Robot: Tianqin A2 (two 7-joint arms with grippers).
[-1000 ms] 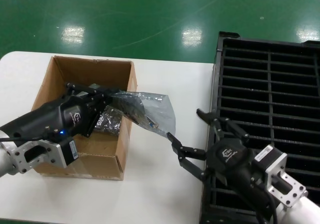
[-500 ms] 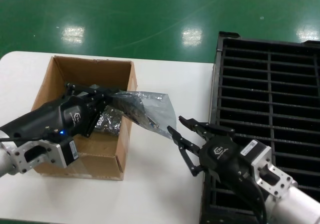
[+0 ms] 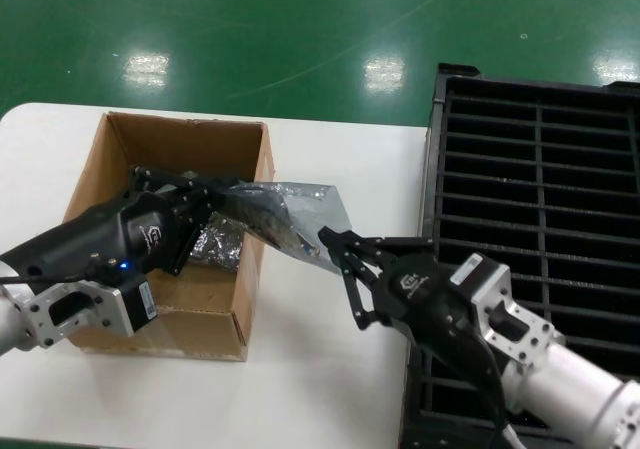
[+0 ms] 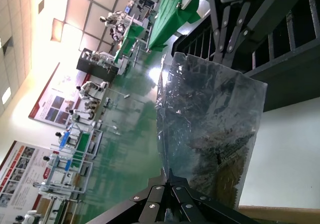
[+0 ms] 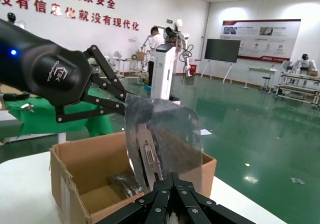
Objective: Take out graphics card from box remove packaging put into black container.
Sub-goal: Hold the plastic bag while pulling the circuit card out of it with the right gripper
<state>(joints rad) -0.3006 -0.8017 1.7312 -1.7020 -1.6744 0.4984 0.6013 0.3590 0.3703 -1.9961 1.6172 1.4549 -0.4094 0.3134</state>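
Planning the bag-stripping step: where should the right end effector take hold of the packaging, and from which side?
At the free lower end of the packaging, from the black container side. The left end effector pinches the opposite end over the box, so the bag hangs stretched, probably easiest pulled from there.

Right tool [image 3: 335,249] slid left off the black container [image 3: 540,169], swung round, and now pinches the packaging's [image 3: 290,214] near corner.

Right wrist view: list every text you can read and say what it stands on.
"有国家安全": red characters on the white back wall, start cut off.
"有信息化就没有现代化": red line below, same wall, start cut off.
Red-and-white wall poster: too small to read.
White logo on the black left pincer: unreadable.
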